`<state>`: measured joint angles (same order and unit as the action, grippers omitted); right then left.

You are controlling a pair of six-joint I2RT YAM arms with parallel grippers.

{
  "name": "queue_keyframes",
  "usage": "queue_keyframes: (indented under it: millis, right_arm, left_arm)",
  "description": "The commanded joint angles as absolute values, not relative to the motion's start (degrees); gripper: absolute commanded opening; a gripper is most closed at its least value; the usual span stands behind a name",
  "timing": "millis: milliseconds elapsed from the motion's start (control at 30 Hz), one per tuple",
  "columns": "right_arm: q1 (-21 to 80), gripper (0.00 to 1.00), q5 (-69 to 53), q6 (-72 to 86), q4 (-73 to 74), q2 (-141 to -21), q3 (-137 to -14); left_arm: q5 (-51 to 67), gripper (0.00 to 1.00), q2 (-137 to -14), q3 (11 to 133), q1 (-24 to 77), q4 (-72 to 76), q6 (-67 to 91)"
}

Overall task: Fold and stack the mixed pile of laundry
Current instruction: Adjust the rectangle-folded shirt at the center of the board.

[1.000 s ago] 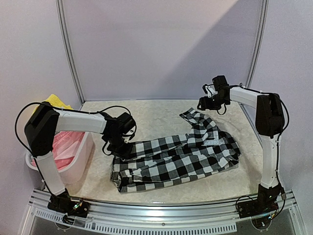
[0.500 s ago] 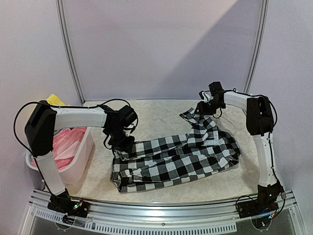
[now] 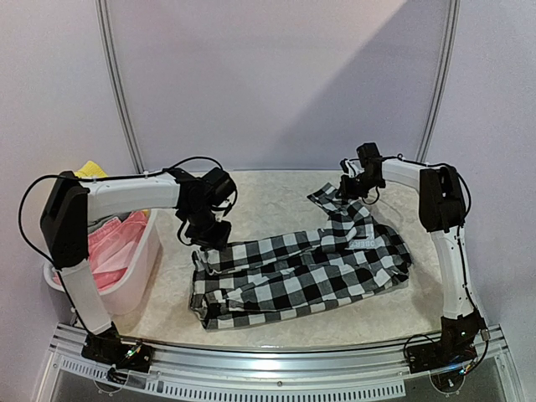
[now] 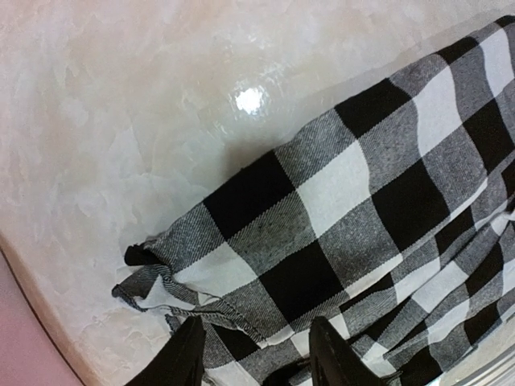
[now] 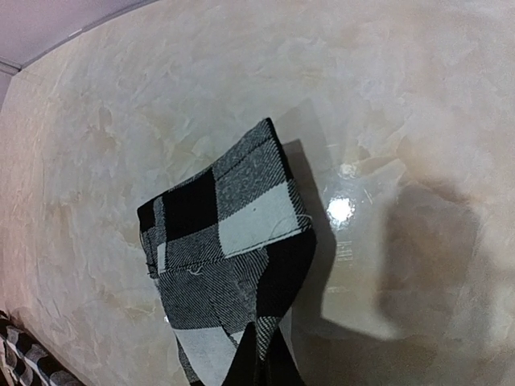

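Marbled beige tabletop (image 3: 268, 188) is carrying everything here, with pale lilac walls standing behind it. At its far right corner the right gripper (image 5: 259, 358) is pinching its fingers tight together on a sleeve end of the black-and-white checked shirt (image 3: 310, 272). The wrist view is showing the hemmed cuff jutting past the tips and casting a shadow on the glossy surface. Toward the left edge, the left gripper (image 4: 256, 338) is holding its jaws partly apart. Its two dark fingers (image 4: 189, 358) are straddling the shirt's far-left corner, where the frayed hem is lying flat on the surface. From these two points the shirt is spreading across the middle of the table, rumpled and partly doubled over, its body running toward the right edge and the near edge. A small patch of pale lettering is showing on its right half. At the left edge a white plastic basket (image 3: 138, 276) is sitting, well apart from the shirt. It is holding a pink garment (image 3: 113, 243), and a bright yellow garment (image 3: 90, 172) is peeking out at its far end.
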<state>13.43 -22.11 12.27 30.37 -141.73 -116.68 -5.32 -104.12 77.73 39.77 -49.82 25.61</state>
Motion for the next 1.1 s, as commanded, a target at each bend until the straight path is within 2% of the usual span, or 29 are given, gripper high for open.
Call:
queue_keyframes:
  millis: [0, 167, 233, 300, 333, 500, 633, 833, 1067]
  right_arm:
    - [13.13, 0.00, -25.11, 12.48, 30.44, -139.48, -117.64]
    - [13.33, 0.00, -30.00, 13.21, 28.63, -133.60, -114.33]
    - [14.03, 0.00, -31.92, 13.18, 27.31, -129.96, -110.67]
    - [15.04, 0.00, -33.79, 12.49, 26.32, -126.68, -107.44]
    - [15.73, 0.00, -34.62, 11.84, 25.87, -124.34, -105.85]
    - [19.69, 0.00, -37.63, 11.15, 22.00, -115.65, -95.74]
    - [24.31, 0.00, -39.00, 10.69, 18.78, -109.08, -88.68]
    - [30.74, 0.00, -39.32, 10.93, 13.13, -103.32, -78.67]
    - [34.37, 0.00, -35.25, 14.70, 8.33, -100.62, -72.34]
  left_arm:
    - [-7.57, 0.51, -99.30, 77.99, 39.98, -51.35, 26.64]
    - [-15.82, 0.67, -94.27, 79.15, 39.99, -53.88, 28.69]
    - [-18.54, 0.80, -91.42, 79.06, 39.99, -53.74, 29.20]
    - [-20.23, 0.98, -88.99, 78.67, 39.93, -53.35, 29.57]
    - [-20.52, 0.99, -88.03, 78.31, 39.74, -52.92, 29.86]
    - [-15.77, 1.00, -84.74, 77.19, 38.79, -48.87, 30.06]
    - [-5.06, 0.99, -82.47, 75.33, 38.24, -41.71, 30.48]
    - [8.42, 0.90, -83.63, 75.42, 37.99, -35.62, 34.43]
    - [15.40, 0.81, -90.06, 83.90, 36.12, -40.66, 45.89]
